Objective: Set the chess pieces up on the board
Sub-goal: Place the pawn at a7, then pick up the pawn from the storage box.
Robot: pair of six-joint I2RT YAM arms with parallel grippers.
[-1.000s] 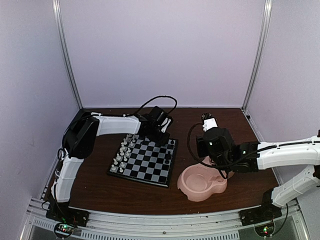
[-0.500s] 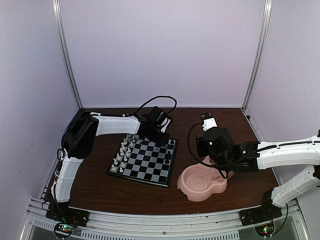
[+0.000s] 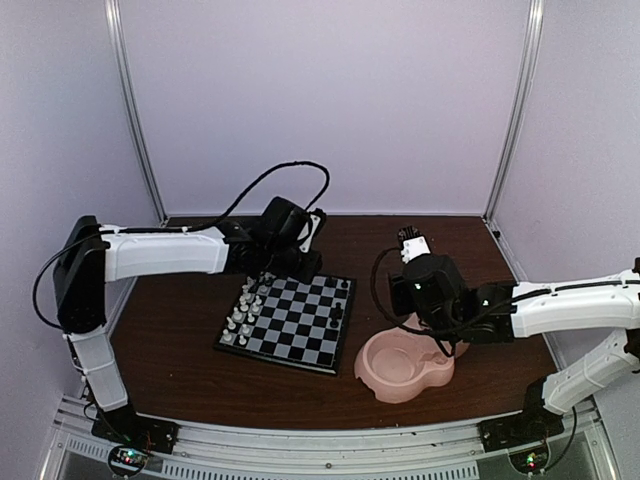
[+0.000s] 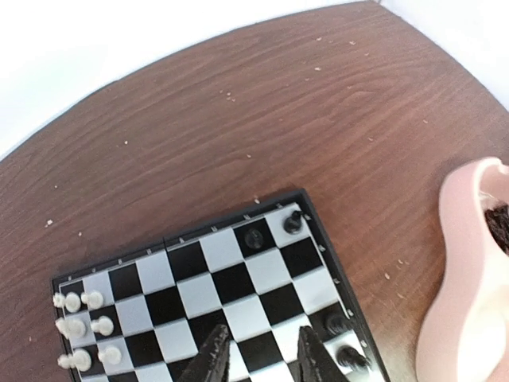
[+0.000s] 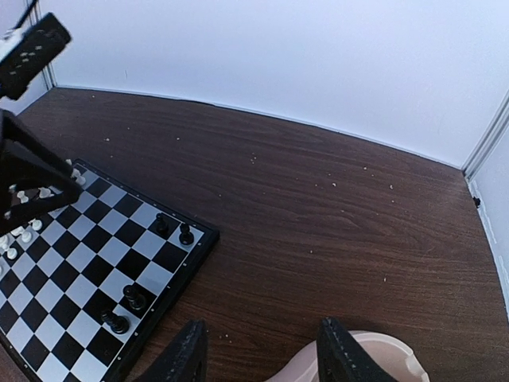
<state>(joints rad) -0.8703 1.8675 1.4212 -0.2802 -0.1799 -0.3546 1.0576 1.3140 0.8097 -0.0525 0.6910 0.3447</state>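
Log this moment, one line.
left gripper open over board | right gripper open over dish | white pieces lined up | few black pieces placed

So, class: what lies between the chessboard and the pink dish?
Nothing: only bare brown tabletop separates the board from the pink dish, as the left wrist view shows.

Pale lilac walls (image 3: 320, 100), dark wood-grain table (image 3: 190, 360), 2 metal corner posts (image 3: 135, 110).

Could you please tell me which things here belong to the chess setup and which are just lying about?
Job: board; white pieces; black pieces; pink dish holding dark bits, possibly pieces.
Lying about: pale crumbs on the table.
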